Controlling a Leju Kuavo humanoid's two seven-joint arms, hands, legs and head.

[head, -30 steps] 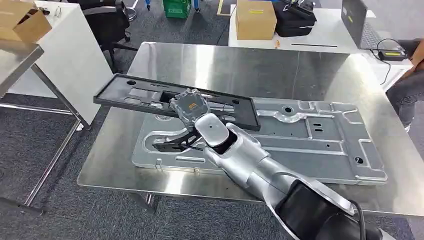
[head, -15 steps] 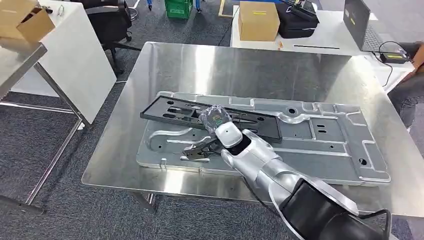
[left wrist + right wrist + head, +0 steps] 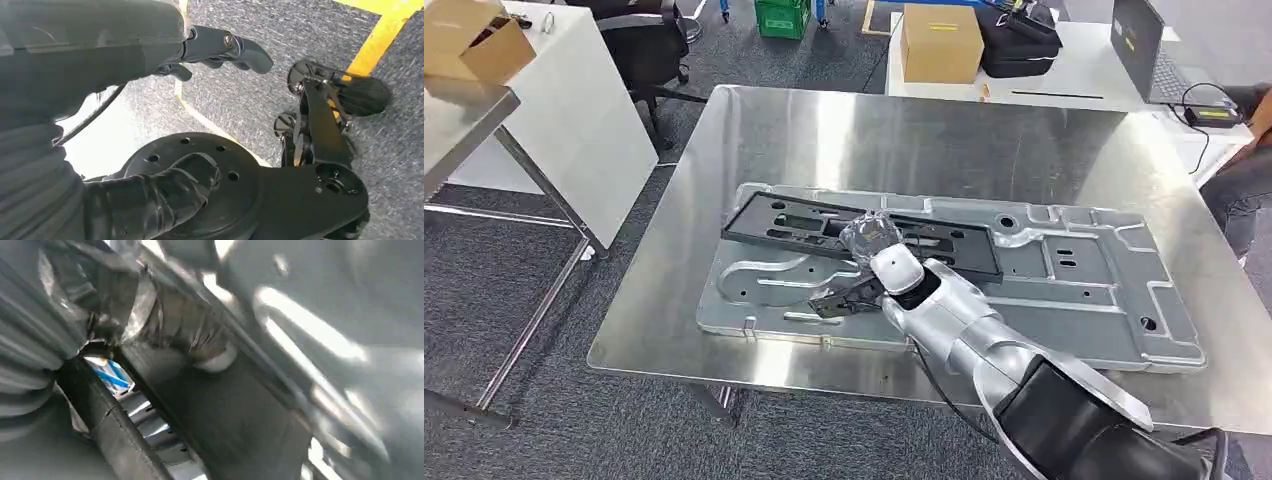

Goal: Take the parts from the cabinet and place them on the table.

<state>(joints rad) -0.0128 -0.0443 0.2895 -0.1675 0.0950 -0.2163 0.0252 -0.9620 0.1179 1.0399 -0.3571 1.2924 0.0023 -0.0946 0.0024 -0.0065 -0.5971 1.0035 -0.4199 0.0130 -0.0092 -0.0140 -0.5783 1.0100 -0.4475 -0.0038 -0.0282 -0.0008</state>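
Black plastic frame (image 3: 864,233) lies flat across the grey metal panel (image 3: 1064,280) toward the steel table's (image 3: 874,130) 9 o'clock side, gripped by the right hand (image 3: 869,262), probably for controlled lowering.

Grey carpet (image 3: 544,400) is covering the floor around a steel table (image 3: 904,140) that is reflecting overhead light. Beyond it, a white desk (image 3: 1064,70) is carrying a cardboard box (image 3: 940,42) and a laptop (image 3: 1149,50); a black office chair (image 3: 639,45) is standing nearby.
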